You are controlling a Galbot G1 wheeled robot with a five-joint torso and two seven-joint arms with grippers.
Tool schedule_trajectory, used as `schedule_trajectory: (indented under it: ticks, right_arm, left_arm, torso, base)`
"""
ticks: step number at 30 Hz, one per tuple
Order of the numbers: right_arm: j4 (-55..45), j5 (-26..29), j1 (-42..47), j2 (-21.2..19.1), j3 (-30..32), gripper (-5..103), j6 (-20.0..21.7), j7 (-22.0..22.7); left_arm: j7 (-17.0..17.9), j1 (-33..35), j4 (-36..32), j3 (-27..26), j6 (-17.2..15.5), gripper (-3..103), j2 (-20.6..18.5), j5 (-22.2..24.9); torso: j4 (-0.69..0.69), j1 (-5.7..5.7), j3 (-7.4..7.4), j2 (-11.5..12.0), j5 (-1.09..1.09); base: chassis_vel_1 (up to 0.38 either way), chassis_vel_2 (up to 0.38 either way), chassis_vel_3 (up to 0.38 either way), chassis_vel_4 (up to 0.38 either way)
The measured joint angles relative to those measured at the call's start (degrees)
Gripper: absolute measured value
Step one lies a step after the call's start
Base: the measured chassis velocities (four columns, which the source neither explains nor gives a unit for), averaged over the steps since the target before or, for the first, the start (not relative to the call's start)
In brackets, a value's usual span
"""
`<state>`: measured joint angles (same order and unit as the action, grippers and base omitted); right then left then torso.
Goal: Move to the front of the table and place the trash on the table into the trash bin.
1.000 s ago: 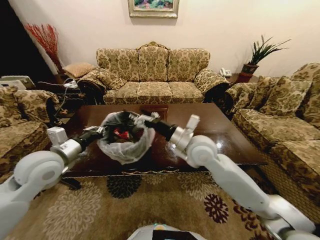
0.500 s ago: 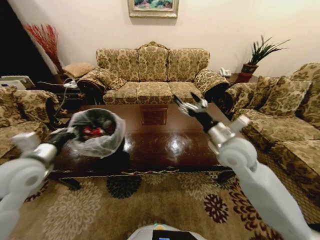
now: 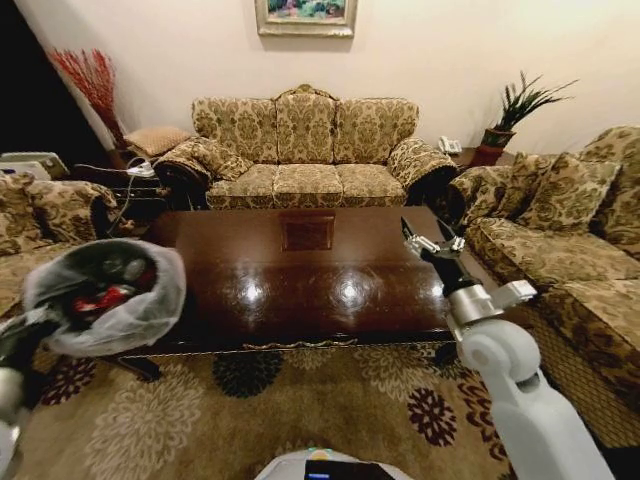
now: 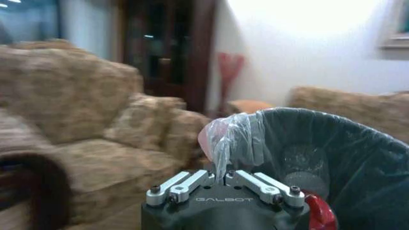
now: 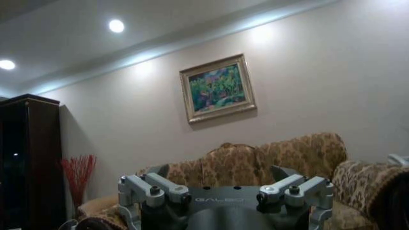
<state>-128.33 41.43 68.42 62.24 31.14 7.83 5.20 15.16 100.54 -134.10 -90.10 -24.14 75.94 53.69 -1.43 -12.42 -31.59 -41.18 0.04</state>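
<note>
My left gripper (image 4: 223,184) is pinched on the liner at the rim of the trash bin (image 3: 105,295), held off the table's (image 3: 310,270) left edge — red trash (image 3: 98,298) inside. My right gripper (image 3: 432,243) hangs spread over the right edge.

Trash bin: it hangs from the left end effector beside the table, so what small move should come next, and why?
Probably lower the trash bin to the carpet: the left end effector pinches its liner, red trash sits inside, and the table looks bare.
</note>
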Motion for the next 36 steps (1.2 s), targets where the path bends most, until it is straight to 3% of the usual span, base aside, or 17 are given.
schedule_trajectory:
  ticks: [4, 7, 10, 14, 17, 18, 20, 22, 24, 25, 26, 28, 33, 36]
  right_arm:
    - [0.1, -0.8, 1.0, 0.9, -0.1, 100, -0.3, -0.1]
    - [0.3, -1.6, 2.8, 1.5, -0.2, 100, -0.8, -0.2]
    - [0.4, -1.7, 3.2, 1.7, -0.2, 100, -0.9, -0.2]
    - [0.8, -2.4, 4.2, 2.2, -0.6, 100, -1.0, -0.3]
    - [1.4, -3.0, 4.5, 2.4, -1.2, 100, -1.0, -0.3]
    - [1.4, -3.0, 4.5, 2.4, -1.2, 100, -1.0, -0.3]
    - [1.6, -3.3, 4.9, 2.4, -1.5, 100, -1.0, -0.3]
    - [1.7, -3.4, 5.0, 2.4, -1.6, 100, -1.0, -0.3]
    - [1.7, -3.5, 5.5, 2.2, -1.6, 100, -1.0, -0.3]
    - [1.7, -3.5, 5.5, 2.2, -1.6, 100, -1.0, -0.3]
    - [1.6, -3.4, 5.7, 2.1, -1.5, 100, -1.0, -0.3]
    - [1.6, -3.1, 6.3, 1.8, -1.2, 100, -1.0, -0.3]
    - [1.3, -3.0, 7.3, 1.7, -0.8, 100, -1.0, -0.3]
    - [1.1, -3.0, 8.1, 1.7, -0.6, 100, -1.0, -0.3]
  left_arm:
    - [-0.4, 0.1, 3.3, -3.5, 1.5, 3, 1.4, -0.4]
    - [0.1, -0.6, 9.9, -6.0, 4.9, 3, 2.9, -2.2]
    - [0.4, -0.8, 11.6, -6.2, 5.5, 3, 3.4, -2.4]
    - [1.6, -1.5, 18.7, -6.0, 9.0, 3, 5.5, -3.1]
    - [1.7, -1.8, 26.5, -3.1, 13.0, 3, 5.6, -5.2]
    - [1.7, -1.8, 26.5, -3.1, 13.0, 3, 5.6, -5.2]
    - [1.5, -2.8, 35.1, 0.0, 16.6, 3, 4.5, -8.5]
    - [1.4, -3.2, 37.9, 1.2, 17.4, 3, 4.0, -9.0]
    - [1.5, -5.1, 47.5, 5.3, 19.5, 3, 2.7, -10.5]
    - [1.5, -5.1, 47.5, 5.3, 19.5, 3, 2.7, -10.5]
    - [1.4, -6.0, 51.9, 7.1, 20.9, 3, 2.1, -11.5]
    - [0.7, -7.6, 59.1, 9.6, 22.6, 3, 0.9, -12.8]
    - [-0.5, -11.0, 68.5, 12.1, 24.1, 3, -0.7, -13.0]
    - [-3.7, -13.6, 74.8, 13.9, 25.9, 3, -1.8, -10.2]
  torso:
    - [0.01, 0.00, 0.00, 0.0, -0.06]
    - [0.02, -0.01, 0.00, 0.0, -0.02]
    - [0.02, -0.01, 0.00, 0.0, -0.04]
    - [0.01, -0.01, 0.00, 0.0, -0.05]
    - [0.01, -0.01, 0.00, 0.0, -0.02]
    - [0.01, -0.01, 0.00, 0.0, -0.02]
    - [0.02, -0.01, -0.01, 0.0, -0.05]
    - [0.01, -0.01, -0.01, 0.0, -0.04]
    - [0.00, -0.01, -0.01, 0.0, -0.10]
    - [0.00, -0.01, -0.01, 0.0, -0.10]
    - [0.03, -0.01, 0.00, 0.0, -0.11]
    - [0.01, -0.01, -0.01, 0.0, 0.00]
    - [0.01, -0.01, -0.01, 0.0, -0.06]
    - [0.01, -0.01, -0.01, 0.0, 0.00]
  base:
    - [0.000, 0.000, 0.000, 0.000]
    - [0.000, 0.000, 0.000, 0.000]
    - [0.000, 0.000, 0.000, 0.000]
    - [0.000, 0.000, 0.000, 0.000]
    - [0.000, 0.000, 0.000, 0.000]
    - [0.000, 0.000, 0.000, 0.000]
    - [0.000, 0.000, 0.000, 0.000]
    - [0.000, 0.000, 0.000, 0.000]
    - [0.000, 0.000, 0.000, 0.000]
    - [0.000, 0.000, 0.000, 0.000]
    - [0.000, 0.000, 0.000, 0.000]
    - [0.000, 0.000, 0.000, 0.000]
    - [0.000, 0.000, 0.000, 0.000]
    - [0.000, 0.000, 0.000, 0.000]
